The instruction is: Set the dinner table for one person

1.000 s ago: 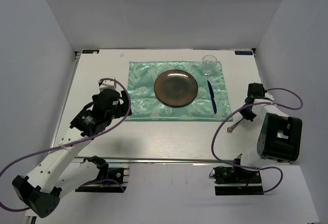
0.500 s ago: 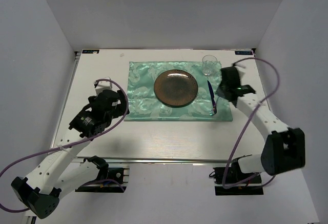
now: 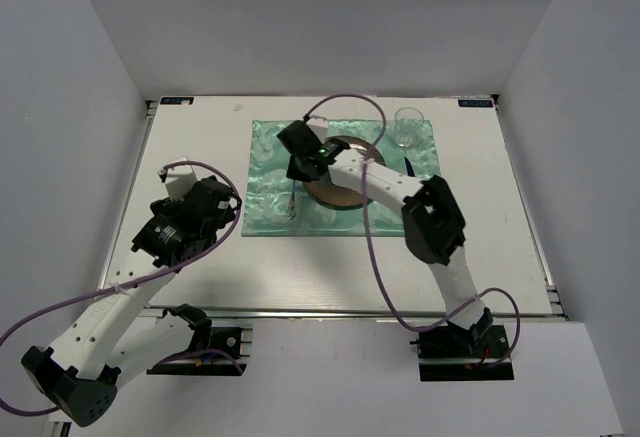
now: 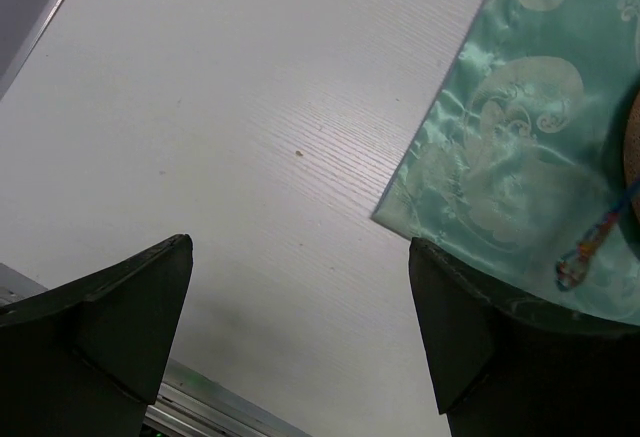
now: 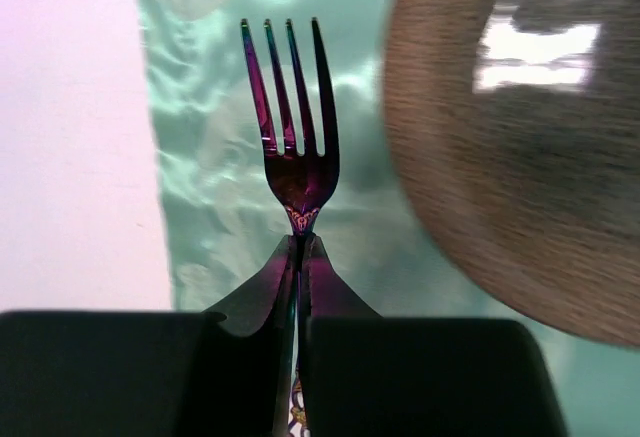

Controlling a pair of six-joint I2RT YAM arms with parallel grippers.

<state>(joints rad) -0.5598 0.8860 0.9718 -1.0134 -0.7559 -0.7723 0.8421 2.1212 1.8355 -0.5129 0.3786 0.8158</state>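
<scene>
Right gripper (image 5: 300,257) is clamped tight on the handle of a fork (image 5: 295,127), fingers pressed together just behind the tines. The fork is shiny purple and sticks out over the green placemat (image 3: 265,172), just left of the brown plate (image 5: 480,177). Can't tell if the tines are actually touching the cloth or just hanging above it. From the top camera, that arm reaches right across the plate to get there.

Left gripper (image 4: 300,307) is spread wide with nothing in it, hovering over bare table beside the left edge of the placemat.

The white table (image 3: 480,237) sits under everything, with its metal rail along the near edge by the arm bases. The placemat lies in its far middle part, and a clear glass (image 3: 407,127) stands at the mat's far right corner.
</scene>
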